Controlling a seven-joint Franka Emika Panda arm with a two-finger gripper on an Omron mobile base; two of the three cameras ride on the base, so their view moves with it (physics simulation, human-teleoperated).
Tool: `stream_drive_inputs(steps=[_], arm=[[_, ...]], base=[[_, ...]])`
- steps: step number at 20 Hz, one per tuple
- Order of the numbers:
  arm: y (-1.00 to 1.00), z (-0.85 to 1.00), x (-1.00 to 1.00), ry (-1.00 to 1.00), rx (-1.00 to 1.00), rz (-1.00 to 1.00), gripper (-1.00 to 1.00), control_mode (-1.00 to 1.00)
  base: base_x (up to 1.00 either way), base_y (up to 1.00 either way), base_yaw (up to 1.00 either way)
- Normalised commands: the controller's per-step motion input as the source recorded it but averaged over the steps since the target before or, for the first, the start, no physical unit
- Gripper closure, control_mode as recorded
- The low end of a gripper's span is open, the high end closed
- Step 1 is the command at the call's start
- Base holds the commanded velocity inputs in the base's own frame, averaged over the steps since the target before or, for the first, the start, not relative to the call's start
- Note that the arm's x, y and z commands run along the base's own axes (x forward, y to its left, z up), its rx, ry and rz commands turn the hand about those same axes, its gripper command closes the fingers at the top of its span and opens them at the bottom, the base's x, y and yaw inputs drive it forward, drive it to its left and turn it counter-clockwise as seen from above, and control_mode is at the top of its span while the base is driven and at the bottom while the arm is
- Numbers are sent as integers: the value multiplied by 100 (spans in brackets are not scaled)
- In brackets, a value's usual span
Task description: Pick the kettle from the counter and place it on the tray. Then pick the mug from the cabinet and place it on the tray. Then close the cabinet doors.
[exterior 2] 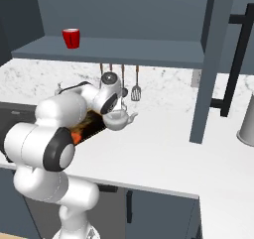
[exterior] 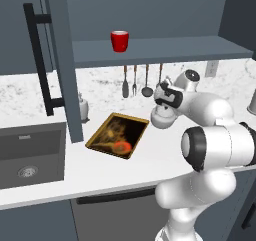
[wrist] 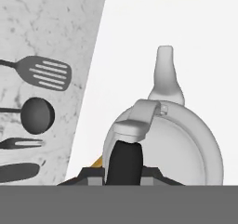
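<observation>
One kettle, upright, spout pointing away from tray.

tray – mostly behind arm, pincer fingertips hidden

From behind the arm on its left, you look forward and down over the counter at the tray, the sink and the cabinet shelf. From behind on its right, you look across the same counter (tray, shelf and hanging utensils are shared). Your hand camera sits very close above the kettle, looking down its handle, with those utensils at the left.
</observation>
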Motion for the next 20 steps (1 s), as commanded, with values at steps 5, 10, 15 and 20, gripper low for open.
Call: stream_drive_inputs(steps=[5,10,15,20], arm=[[51,7,-1,0,0,0,100,-100],[55,9,-2,0,0,0,100,-100],[73,1,-1,0,0,0,100,-100],[75,0,0,0,0,0,100,-100]], base=[[0,0,0],[0,0,0],[0,0,0],[0,0,0]])
